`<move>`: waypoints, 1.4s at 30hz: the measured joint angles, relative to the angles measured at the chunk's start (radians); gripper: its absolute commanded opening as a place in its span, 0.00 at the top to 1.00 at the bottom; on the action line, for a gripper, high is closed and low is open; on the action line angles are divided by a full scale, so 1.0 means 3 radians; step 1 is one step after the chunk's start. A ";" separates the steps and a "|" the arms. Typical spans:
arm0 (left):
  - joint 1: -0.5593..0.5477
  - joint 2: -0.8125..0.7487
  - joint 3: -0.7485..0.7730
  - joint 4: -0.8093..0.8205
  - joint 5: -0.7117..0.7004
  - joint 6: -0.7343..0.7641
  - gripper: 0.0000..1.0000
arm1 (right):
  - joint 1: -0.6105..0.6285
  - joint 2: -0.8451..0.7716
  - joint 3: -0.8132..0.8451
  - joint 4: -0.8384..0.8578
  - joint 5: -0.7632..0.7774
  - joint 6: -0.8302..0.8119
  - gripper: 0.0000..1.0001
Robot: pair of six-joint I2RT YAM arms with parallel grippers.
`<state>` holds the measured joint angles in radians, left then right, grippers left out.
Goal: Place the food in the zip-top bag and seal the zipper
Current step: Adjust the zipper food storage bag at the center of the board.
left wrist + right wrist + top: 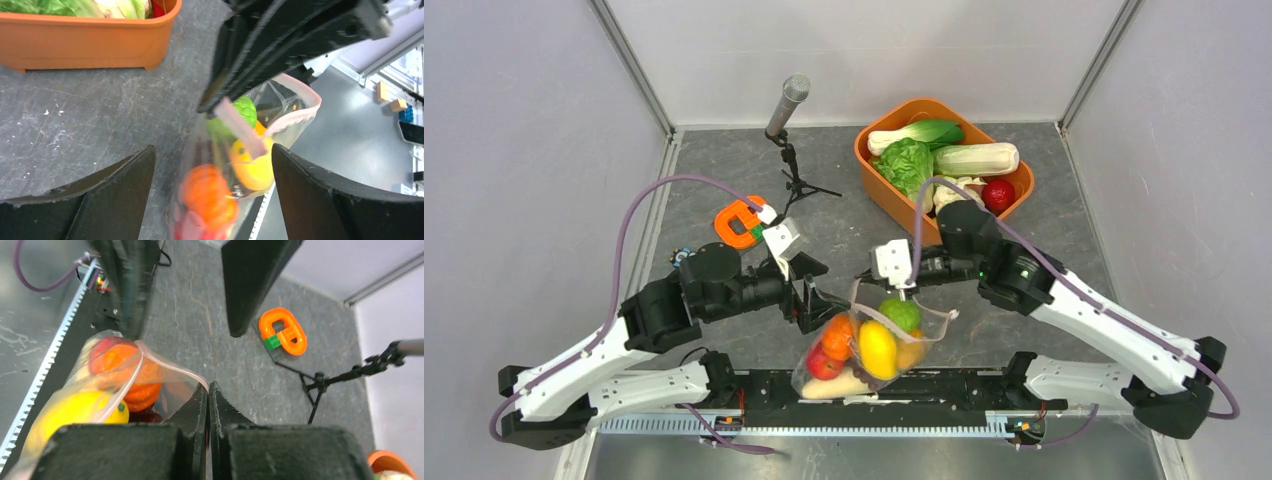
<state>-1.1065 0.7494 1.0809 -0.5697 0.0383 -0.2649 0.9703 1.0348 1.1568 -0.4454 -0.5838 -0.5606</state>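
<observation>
— How far along is it?

— The filling looks well advanced. The zip-top bag (286, 102) hangs from the right pincer above the worktop's front edge, between the two arms. The food (878, 348) is inside it: yellow, green, orange and red pieces show through the clear plastic.

— And the zipper?

— Not closed. The zipper (305, 115) curves in an open loop at the bag's mouth, with its two sides apart.

— What about the arms?

— The right pincer (208, 392) is clenched on the bag's rim. Its fingers are pressed together and the pinkish strip runs right up to them. The left pincer (212, 150) is released, with its fingers spread wide. The bag's mouth sits between them, but I cannot tell whether the plastic touches either finger.

— So what is left?

— The sealing, I judge. The two sides of the strip need pressing together along the whole mouth. The orange tub (879, 190) at the back holds greens (906, 162) and a red ball (998, 194). I cannot tell whether any of that is meant for the bag.
</observation>
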 measured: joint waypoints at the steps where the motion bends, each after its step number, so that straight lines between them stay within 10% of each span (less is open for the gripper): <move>1: 0.0000 -0.0011 -0.0060 0.0038 0.0033 0.0018 0.09 | -0.0017 0.0075 -0.0014 0.0010 0.0019 0.0000 0.97; 23: 0.0000 -0.0273 -0.1118 0.1061 -0.0155 0.0713 0.07 | -0.0558 0.0434 -0.0141 0.0298 -0.0328 -0.0046 0.95; 42: 0.0001 -0.0019 -0.1094 0.1401 0.0135 0.1142 0.73 | -0.0558 0.0434 -0.0144 0.0284 -0.0486 -0.0069 0.92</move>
<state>-1.1061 0.7437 0.7528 -0.1493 0.0788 0.0776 0.8028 1.1648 1.1137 -0.3603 -0.7296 -0.5812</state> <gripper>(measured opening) 0.331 0.071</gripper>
